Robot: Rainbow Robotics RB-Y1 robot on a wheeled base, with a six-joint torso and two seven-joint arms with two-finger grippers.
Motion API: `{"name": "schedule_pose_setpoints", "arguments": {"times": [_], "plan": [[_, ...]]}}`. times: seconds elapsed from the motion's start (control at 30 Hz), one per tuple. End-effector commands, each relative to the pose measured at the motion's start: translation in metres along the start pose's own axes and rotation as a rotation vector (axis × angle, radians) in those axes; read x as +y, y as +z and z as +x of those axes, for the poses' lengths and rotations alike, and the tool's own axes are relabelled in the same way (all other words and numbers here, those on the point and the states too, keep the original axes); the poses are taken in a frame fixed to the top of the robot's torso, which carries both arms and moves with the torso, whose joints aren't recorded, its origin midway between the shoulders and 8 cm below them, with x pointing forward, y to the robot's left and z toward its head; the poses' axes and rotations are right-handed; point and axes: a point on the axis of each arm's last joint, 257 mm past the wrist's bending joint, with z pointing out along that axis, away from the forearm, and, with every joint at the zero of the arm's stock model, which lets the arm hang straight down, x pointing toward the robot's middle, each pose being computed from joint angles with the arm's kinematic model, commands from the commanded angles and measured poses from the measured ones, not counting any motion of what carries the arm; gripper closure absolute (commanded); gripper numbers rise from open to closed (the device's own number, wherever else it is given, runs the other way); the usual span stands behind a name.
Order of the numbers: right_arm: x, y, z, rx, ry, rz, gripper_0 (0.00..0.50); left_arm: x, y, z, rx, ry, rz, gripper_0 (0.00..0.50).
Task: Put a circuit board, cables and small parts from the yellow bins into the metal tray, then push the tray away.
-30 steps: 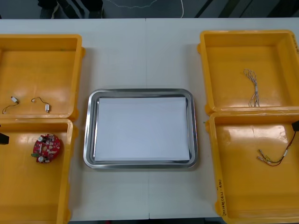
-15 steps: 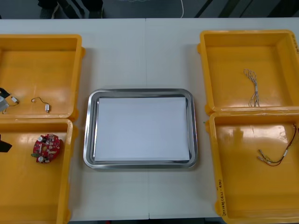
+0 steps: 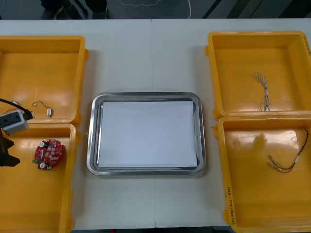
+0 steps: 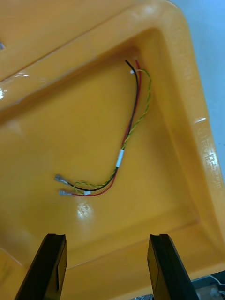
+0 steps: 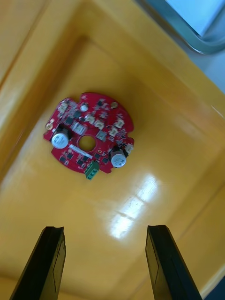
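Pale table (image 3: 146, 53) runs across the whole front view, with four yellow bins (image 3: 80, 73) on it, two stacked along each side. Between them sits the metal tray (image 3: 146, 95), white inside and holding nothing, so by my reading no item has gone in yet and the work stands at its first pick.

Over the near left bin (image 3: 68, 194) hangs the left gripper (image 5: 104, 228), at the table's left edge in the front view. Its fingers stand wide apart with nothing between them. Over the near right bin (image 3: 224, 194) the right gripper (image 4: 107, 236) is likewise spread wide and holding nothing.

On the floor of the near left bin the round red circuit board (image 5: 89, 136) lies flat, to the right of the left fingers and apart from them, near the bin wall that faces the tray. The red and yellow cable (image 4: 124, 154), with a black strand alongside, lies loosely curved in the near right bin, beyond the right fingers and untouched. A pale twisted cable (image 3: 262, 90) rests in the far right bin (image 3: 214, 73), and small metal parts (image 3: 48, 111) on thin wires lie in the far left bin.

Both arms seem poised for a grasp. For the board, the left gripper would need to move right, toward the tray, until the board sits between its fingers, then sink nearly to the bin floor, since the board is thin and flat, and close across its rim.
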Motion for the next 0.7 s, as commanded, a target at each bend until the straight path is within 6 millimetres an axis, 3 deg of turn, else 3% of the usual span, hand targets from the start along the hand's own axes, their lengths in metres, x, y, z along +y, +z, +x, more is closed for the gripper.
{"name": "schedule_pose_setpoints", "arguments": {"times": [0.03, 0.33, 0.7], "plan": [[-0.008, 0.017, 0.005, 0.025, 0.062, 0.01, 0.0, 0.0, -0.004, -0.007, 0.025, 0.188, -0.013, 0.0], [-0.01, 0.038, -0.002, 0.007, 0.135, -0.026, 0.0, -0.011, 0.015, -0.003, 0.038, 0.32, 0.039, 0.0], [-0.018, 0.058, 0.002, -0.028, 0.189, -0.032, 0.0, -0.013, 0.047, -0.01, -0.017, 0.283, 0.047, 0.0]]}}
